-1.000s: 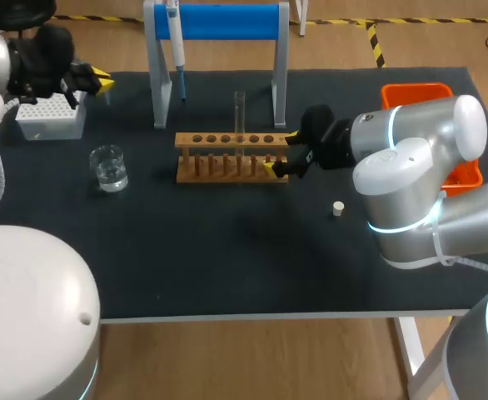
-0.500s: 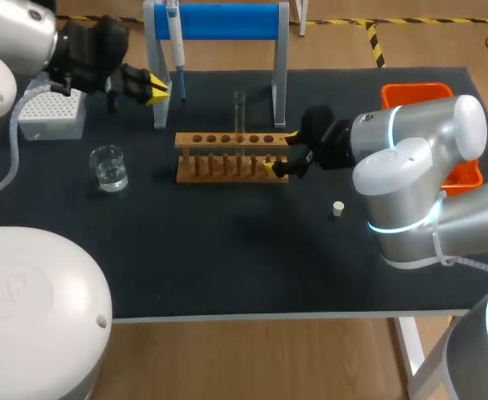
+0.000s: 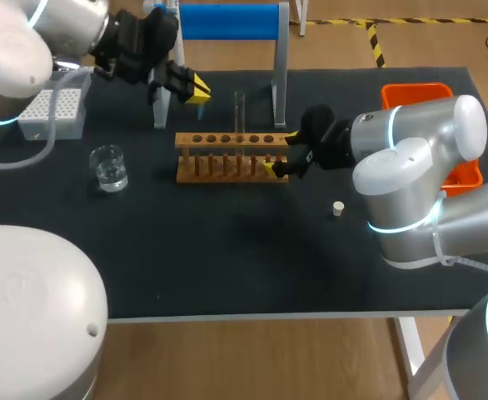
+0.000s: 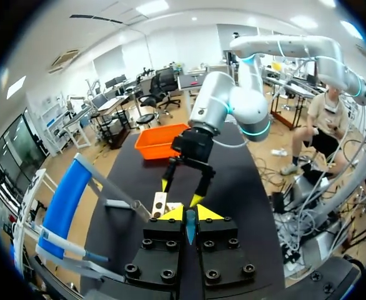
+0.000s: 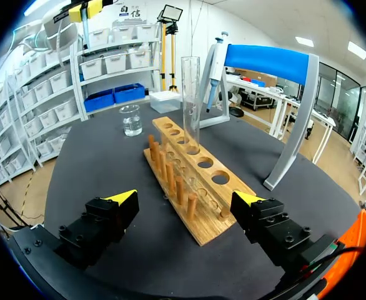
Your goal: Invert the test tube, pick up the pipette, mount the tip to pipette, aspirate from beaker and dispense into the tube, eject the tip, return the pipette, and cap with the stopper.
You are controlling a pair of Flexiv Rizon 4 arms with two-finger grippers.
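One tip box (image 3: 51, 112) sits at the left of the counter (image 3: 227, 267), and one beaker (image 3: 109, 167) of clear liquid stands near it. The left gripper (image 3: 196, 87), its fingers closed on a blue pipette tip, hangs beside the blue stand (image 3: 227, 21), where one pipette (image 5: 214, 65) hangs with its tip down. One wooden rack (image 3: 227, 158) with six holes holds the single test tube (image 3: 239, 112) in the fourth hole. The tube's long axis is vertical and its open end points up. The right gripper (image 3: 281, 152) is spread around the rack's right end. One stopper (image 3: 337, 208) lies apart from the rack, and one orange bin (image 3: 419, 90) sits at the far right.
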